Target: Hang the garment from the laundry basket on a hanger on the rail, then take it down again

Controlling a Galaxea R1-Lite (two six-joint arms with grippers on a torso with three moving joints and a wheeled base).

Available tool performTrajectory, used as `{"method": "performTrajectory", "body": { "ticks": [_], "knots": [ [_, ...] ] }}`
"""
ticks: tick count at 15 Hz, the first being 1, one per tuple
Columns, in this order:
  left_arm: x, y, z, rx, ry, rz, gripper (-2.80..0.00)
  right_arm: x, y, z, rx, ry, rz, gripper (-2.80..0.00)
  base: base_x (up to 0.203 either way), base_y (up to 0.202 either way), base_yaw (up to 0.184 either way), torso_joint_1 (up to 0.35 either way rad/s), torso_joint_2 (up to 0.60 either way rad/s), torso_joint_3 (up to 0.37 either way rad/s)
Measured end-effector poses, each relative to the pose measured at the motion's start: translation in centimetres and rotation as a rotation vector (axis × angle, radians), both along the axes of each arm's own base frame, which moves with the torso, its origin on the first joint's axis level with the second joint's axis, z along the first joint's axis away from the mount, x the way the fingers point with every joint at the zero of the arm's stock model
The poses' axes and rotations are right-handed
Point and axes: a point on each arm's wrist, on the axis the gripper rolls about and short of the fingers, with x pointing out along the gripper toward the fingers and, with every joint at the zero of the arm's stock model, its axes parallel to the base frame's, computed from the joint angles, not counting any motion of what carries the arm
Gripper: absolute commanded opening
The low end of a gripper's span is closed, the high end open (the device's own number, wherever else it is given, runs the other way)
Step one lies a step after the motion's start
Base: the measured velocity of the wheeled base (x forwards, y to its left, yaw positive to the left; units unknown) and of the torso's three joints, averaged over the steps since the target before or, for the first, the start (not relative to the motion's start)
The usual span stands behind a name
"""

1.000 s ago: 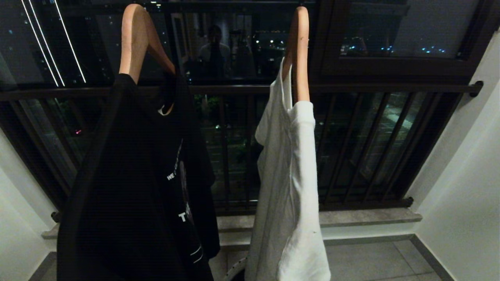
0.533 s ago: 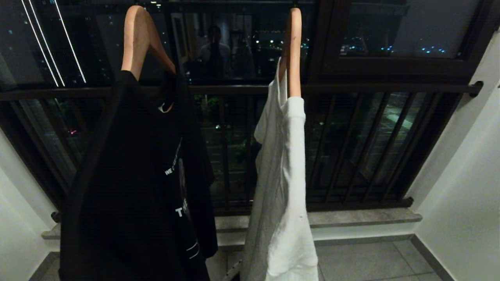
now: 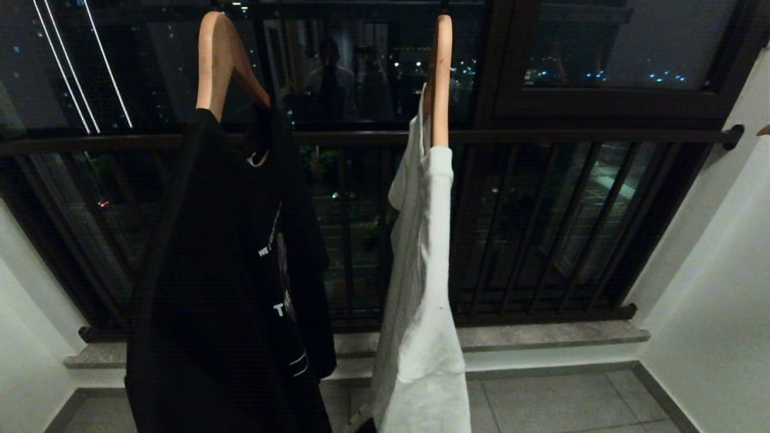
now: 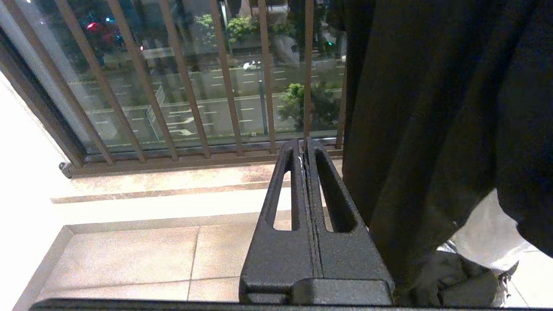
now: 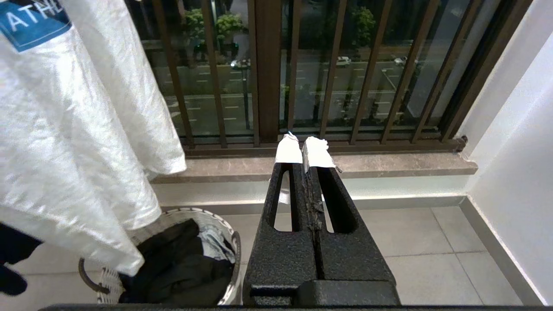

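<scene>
Nearest you, your left gripper (image 4: pixel 305 149) and right gripper (image 5: pixel 305 147) are both sitting closed and empty. Lower left, the laundry basket (image 5: pixel 227 248) is holding dark clothes on the floor. Farther off, a black shirt (image 3: pixel 234 288) and white shirt (image 3: pixel 424 282) are hanging on wooden hangers (image 3: pixel 441 78).

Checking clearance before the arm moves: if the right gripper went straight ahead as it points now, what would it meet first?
Probably the grey stone sill below the dark brown window-guard bars. The right gripper, jaws shut, has nothing nearer ahead, though depth is unclear.
</scene>
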Motion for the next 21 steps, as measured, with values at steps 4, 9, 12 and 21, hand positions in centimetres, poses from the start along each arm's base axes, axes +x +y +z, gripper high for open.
{"method": "performTrajectory", "body": {
  "ticks": [4, 9, 12, 21],
  "knots": [
    [0.00, 0.00, 0.00, 0.000, 0.000, 0.000, -2.80, 0.00, 0.00, 0.00, 0.000, 0.000, 0.000, -2.80, 0.000, 0.000, 0.000, 0.000, 0.00, 0.000],
    [0.00, 0.00, 0.00, 0.000, 0.000, 0.000, -2.80, 0.00, 0.00, 0.00, 0.000, 0.000, 0.000, -2.80, 0.000, 0.000, 0.000, 0.000, 0.00, 0.000],
    [0.00, 0.00, 0.00, 0.000, 0.000, 0.000, -2.80, 0.00, 0.00, 0.00, 0.000, 0.000, 0.000, -2.80, 0.000, 0.000, 0.000, 0.000, 0.00, 0.000],
    [0.00, 0.00, 0.00, 0.000, 0.000, 0.000, -2.80, 0.00, 0.00, 0.00, 0.000, 0.000, 0.000, -2.80, 0.000, 0.000, 0.000, 0.000, 0.00, 0.000]
  ]
}}
